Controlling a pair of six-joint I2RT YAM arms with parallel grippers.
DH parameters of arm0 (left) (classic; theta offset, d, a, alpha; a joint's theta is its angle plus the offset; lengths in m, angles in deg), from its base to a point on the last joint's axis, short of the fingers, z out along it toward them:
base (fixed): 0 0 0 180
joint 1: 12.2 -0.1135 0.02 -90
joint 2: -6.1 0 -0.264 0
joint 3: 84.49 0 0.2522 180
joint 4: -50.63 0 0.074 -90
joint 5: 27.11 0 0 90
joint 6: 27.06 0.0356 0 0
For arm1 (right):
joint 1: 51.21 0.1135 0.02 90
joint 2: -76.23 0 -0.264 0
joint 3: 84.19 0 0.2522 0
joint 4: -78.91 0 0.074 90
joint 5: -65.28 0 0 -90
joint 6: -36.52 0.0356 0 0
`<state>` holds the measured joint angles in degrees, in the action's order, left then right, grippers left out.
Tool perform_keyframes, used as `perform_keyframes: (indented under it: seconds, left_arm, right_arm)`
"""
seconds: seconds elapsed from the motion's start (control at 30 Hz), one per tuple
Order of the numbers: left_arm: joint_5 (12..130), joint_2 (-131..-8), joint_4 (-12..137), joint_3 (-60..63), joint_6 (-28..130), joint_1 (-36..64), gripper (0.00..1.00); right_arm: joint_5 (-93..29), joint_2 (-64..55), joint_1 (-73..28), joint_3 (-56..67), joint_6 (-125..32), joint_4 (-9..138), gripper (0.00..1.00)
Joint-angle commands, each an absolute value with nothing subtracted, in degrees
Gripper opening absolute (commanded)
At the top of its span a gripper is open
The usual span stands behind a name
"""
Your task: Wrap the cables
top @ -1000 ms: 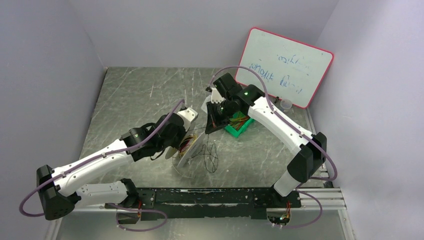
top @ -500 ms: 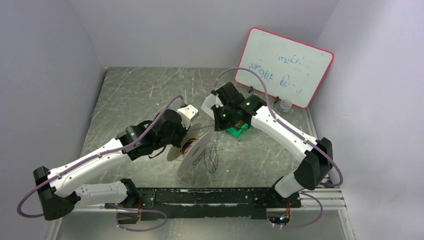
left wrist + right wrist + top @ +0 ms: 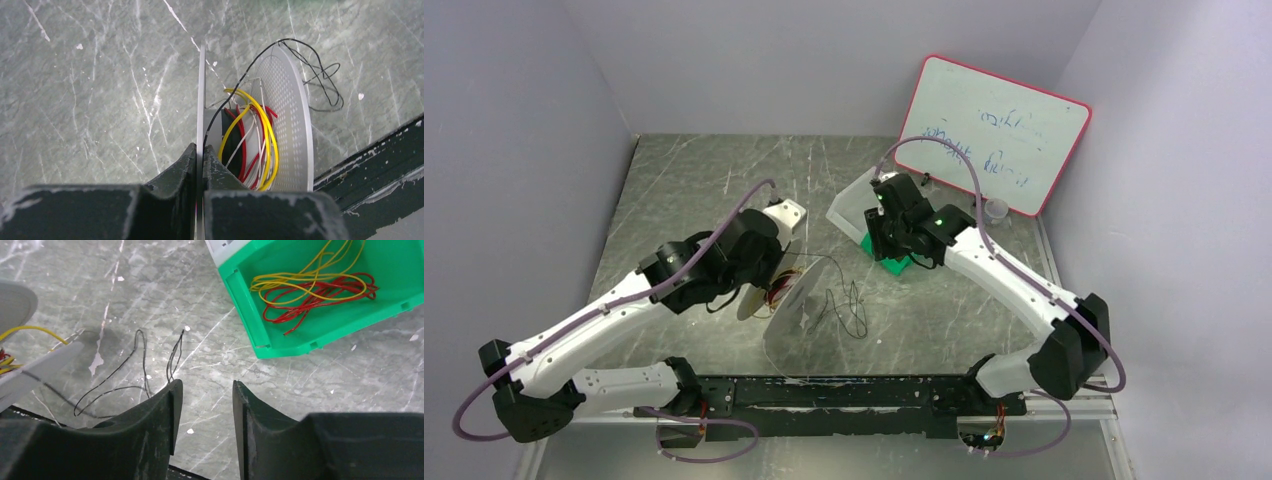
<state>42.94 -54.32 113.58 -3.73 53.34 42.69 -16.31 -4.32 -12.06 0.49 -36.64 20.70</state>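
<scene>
Cables (image 3: 250,130) in yellow, red, white and black sit partly wound on the hub of a white spool (image 3: 290,115). More yellow and red ones (image 3: 310,290) lie bundled in the green bin (image 3: 245,315).

My left gripper (image 3: 200,155) is pressed together on the spool's thin near flange and holds it edge-on above the table (image 3: 325,375). My right gripper (image 3: 206,385) hangs over the table just beside the bin, with its jaws spread and nothing between them.

My main worry is the black cable (image 3: 172,357). It runs off the spool and ends in slack loops on the table, with nothing holding tension in it. If I turn or tilt the spool, I expect the turns on the hub to loosen or spill over the flange. The pinch on so thin a flange could also let the spool swivel.

Picking up the black tail looks fiddly, since it lies flat on the table and the fingers could close beside it or catch two strands of a loop. In the bin, pulling one wire would probably drag its neighbours along.

All the wires look hair-thin and limp. The wound ones arch loosely off the hub, not lying tight against it.
</scene>
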Motion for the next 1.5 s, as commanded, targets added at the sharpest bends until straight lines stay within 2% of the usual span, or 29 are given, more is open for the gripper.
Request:
perform_keyframes:
  seconds: [0.0, 0.37, 0.53, 0.8, 0.97, 1.2, 1.47]
  left_arm:
    - [42.2, -56.6, 113.5, 2.1, 51.3, 40.1, 0.07]
    - [46.1, -61.2, 115.1, 13.5, 51.3, 33.2, 0.07]
    - [46.1, -62.3, 116.0, 18.9, 50.5, 32.6, 0.07]
    - [46.0, -63.8, 116.8, 23.6, 50.0, 32.4, 0.07]
    - [45.7, -64.6, 117.9, 26.3, 49.9, 32.5, 0.07]
    - [46.8, -65.1, 119.6, 29.8, 49.7, 32.5, 0.07]
    - [47.4, -63.7, 121.4, 32.3, 49.4, 32.5, 0.07]
  right_arm:
    - [-18.3, 0.4, -12.8, -1.8, -37.2, 25.8, 0.47]
    - [-30.9, 14.1, -13.7, -20.0, -32.5, 44.5, 0.58]
    - [-41.1, 15.9, -13.8, -25.5, -31.5, 52.1, 0.63]
    - [-50.7, 15.9, -13.4, -36.1, -29.0, 74.9, 0.68]
    - [-49.9, 14.2, -12.0, -42.3, -30.9, 90.9, 0.7]
    - [-48.7, 8.9, -10.8, -46.6, -42.5, 106.1, 0.71]
    - [-37.8, 2.3, -10.7, -50.0, -52.8, 117.2, 0.72]
